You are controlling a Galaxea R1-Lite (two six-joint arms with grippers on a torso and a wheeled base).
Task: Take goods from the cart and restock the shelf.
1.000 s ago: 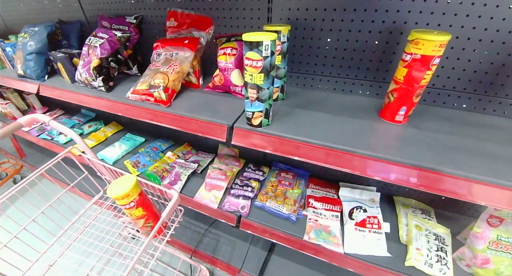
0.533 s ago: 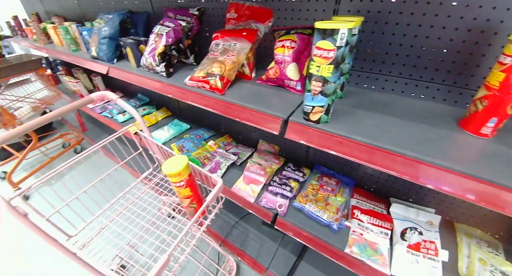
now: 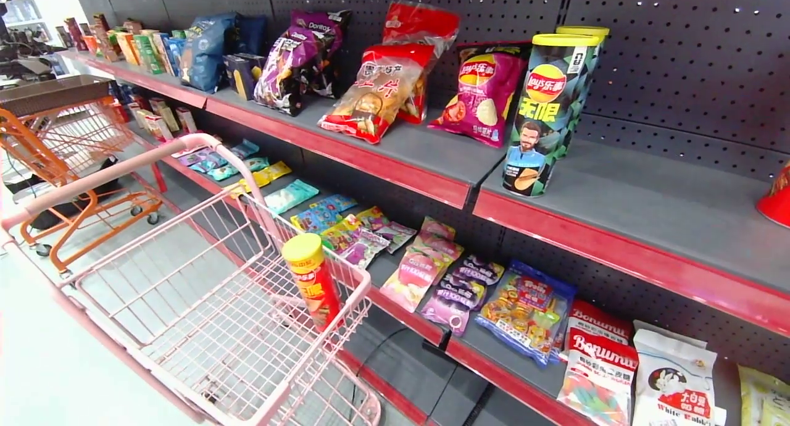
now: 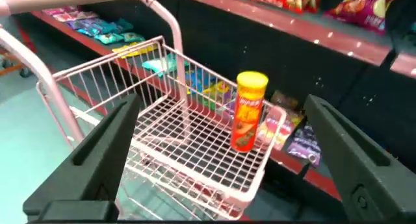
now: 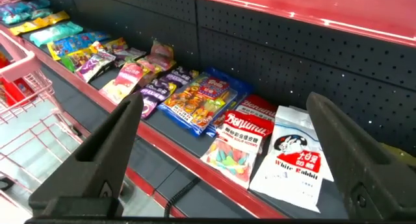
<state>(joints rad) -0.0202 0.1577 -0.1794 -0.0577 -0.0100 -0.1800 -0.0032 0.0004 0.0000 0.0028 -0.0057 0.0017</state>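
Restock is partly done, as far as I can judge. One red can [image 3: 779,199] already stands on the upper shelf [image 3: 648,210], near its right end and well apart from the dark green cans [image 3: 543,114] by the shelf's front edge. One more red can with a yellow lid [image 3: 315,281] is left in the pink cart [image 3: 111,178]. It stands roughly upright in the cart's corner nearest the shelving, against the wire wall, and nothing is gripping it. I see no other goods in the basket, so this looks like the last pick.

The left gripper [image 4: 218,106] is short of the cart, pointing level toward it, with its fingers wide apart and nothing between them. The can [image 4: 248,110] sits farther off in the line between them. The right gripper [image 5: 224,100] is also spread and empty, short of the shelving and facing the candy bags on the lower shelf [image 5: 175,146].

Against the earlier frames, the whole head view has swung left, so that is camera motion, not object motion. The cart now sits fuller in frame, an orange cart [image 3: 74,142] has come in on the left, and the shelved red can is nearly cut off at the right. The carted can keeps the same corner.
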